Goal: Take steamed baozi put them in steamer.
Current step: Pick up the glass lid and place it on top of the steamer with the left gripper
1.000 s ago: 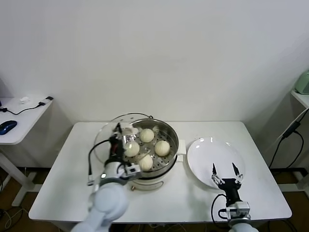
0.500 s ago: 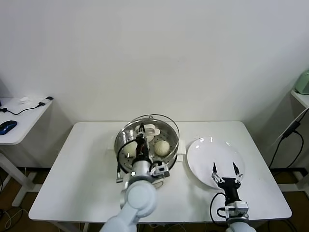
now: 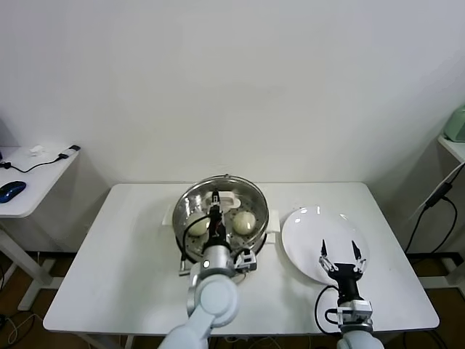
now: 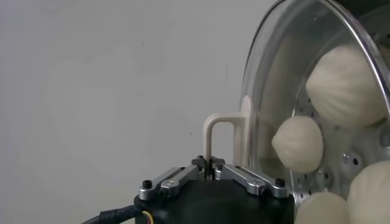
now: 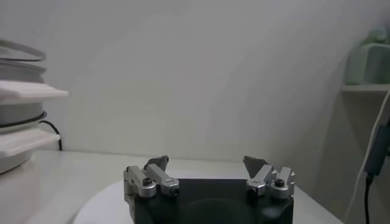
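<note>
The left hand [image 3: 215, 206] is clamping the white knob of the round glass lid [image 4: 317, 79] over the shiny steel steamer [image 3: 190, 218], while the right hand [image 3: 340, 254] is hovering wide open, empty, above the smooth white plate [image 3: 305, 225].

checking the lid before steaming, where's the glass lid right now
In the head view the glass lid sits over the steamer at table centre, its handle pinched by the left gripper.

Bright, even overhead light – soft shadows, glare on the glass lid [image 4: 317, 73], wrist views slightly soft.
</note>
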You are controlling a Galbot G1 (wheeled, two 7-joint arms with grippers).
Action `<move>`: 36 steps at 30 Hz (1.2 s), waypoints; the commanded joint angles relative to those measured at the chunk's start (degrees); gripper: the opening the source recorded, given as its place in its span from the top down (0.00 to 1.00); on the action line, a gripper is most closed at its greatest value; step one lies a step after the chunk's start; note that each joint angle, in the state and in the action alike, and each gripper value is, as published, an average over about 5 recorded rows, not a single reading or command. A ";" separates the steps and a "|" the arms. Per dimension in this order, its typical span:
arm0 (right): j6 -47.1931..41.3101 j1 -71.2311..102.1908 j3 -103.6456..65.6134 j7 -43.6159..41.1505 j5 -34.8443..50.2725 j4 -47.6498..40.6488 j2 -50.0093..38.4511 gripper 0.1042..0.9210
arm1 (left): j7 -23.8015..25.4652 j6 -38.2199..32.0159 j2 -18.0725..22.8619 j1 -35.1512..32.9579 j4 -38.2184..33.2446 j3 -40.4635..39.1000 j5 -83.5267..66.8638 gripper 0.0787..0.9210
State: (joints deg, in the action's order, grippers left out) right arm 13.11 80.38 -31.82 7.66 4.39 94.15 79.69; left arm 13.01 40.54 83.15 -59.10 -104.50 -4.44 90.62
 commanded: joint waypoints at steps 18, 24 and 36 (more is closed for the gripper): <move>0.44 0.24 0.25 0.41 -0.86 -0.19 0.40 0.12 | -0.78 -0.01 -0.05 -1.17 -0.08 -0.15 1.30 0.93; 0.65 0.30 0.40 0.40 -1.40 -0.49 0.73 0.12 | -1.03 -0.01 0.48 -1.31 -0.29 -0.27 1.22 0.93; 0.85 0.28 0.54 0.38 -1.88 -0.70 0.97 0.12 | -1.90 -0.38 0.60 -1.89 0.89 -0.28 0.89 0.93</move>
State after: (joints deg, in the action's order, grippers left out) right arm 13.85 80.67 -31.32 8.03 2.75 93.53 80.61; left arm 11.32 40.26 83.93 -60.61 -103.80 -4.65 91.54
